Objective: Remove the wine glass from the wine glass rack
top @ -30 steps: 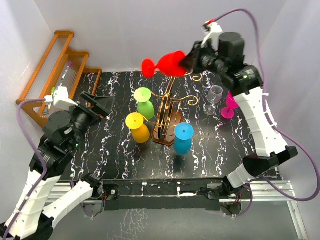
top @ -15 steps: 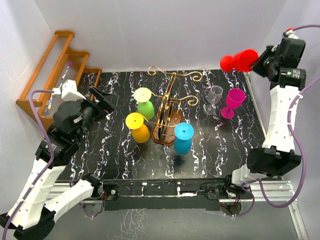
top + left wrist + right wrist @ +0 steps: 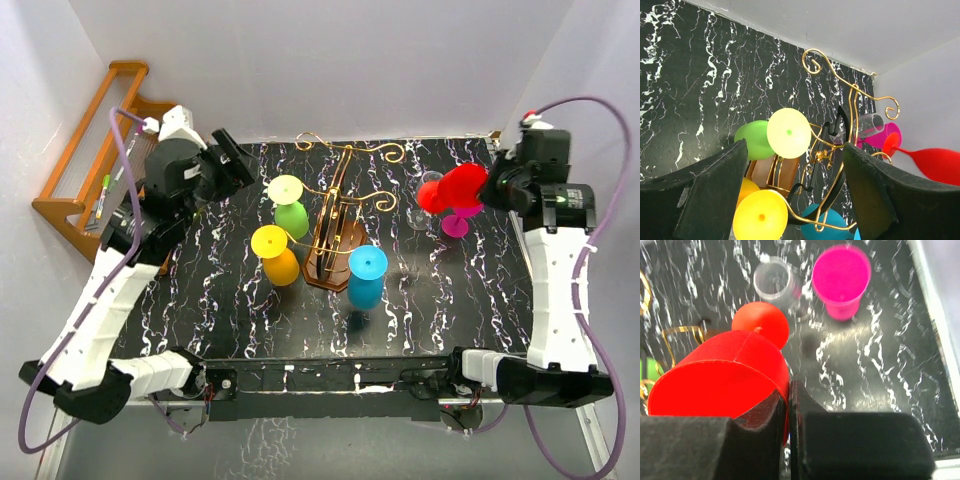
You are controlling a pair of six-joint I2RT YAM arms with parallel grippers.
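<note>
Because the right gripper (image 3: 789,390) pinches the rim wall of the red wine glass (image 3: 725,370) between nearly closed fingers, the glass rides tipped on its side. It is off the wine glass rack (image 3: 335,225) and above the table's (image 3: 230,310) far right corner, over the clear glass (image 3: 430,192) and magenta glass (image 3: 462,215), probably the set-down spot. The left gripper (image 3: 232,165) hangs near the far left corner, fingers spread wide and empty, aimed at the green glass (image 3: 292,218) and yellow glass (image 3: 278,262) hanging foot-up on the rack mid-table, likely to line up another pick. The table is black veined with white, boxed by plain white walls (image 3: 350,60), a wooden stepped shelf (image 3: 90,170) off its left edge.
</note>
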